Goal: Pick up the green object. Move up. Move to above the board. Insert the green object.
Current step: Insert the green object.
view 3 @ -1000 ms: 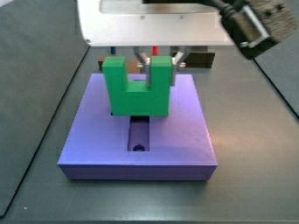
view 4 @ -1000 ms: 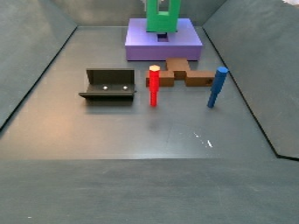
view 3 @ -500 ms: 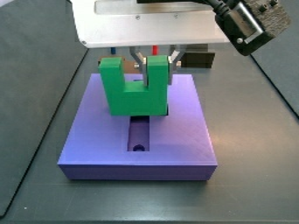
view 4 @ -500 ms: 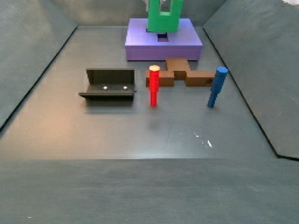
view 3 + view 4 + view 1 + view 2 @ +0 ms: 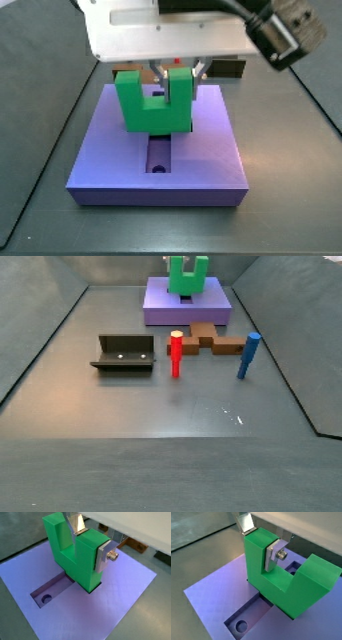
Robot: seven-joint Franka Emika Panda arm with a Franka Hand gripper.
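Since earlier frames: green object (image 5: 152,103) lowered slightly, base now sunk into the recess of the board (image 5: 158,150). Gripper (image 5: 90,543) is positioned over board centre, fingers (image 5: 104,555) clamped on one prong of green object, upright, prongs up. Recess w/ round hole (image 5: 241,625) is left exposed alongside. Elsewhere on floor: fixture (image 5: 124,354), red peg (image 5: 175,353), blue peg (image 5: 247,356), brown block (image 5: 209,338), all but the last well apart from board.

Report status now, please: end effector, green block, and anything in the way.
End effector over the purple board, shut on one prong of the green block. Block upright, base going into the slot. Nothing in the way.
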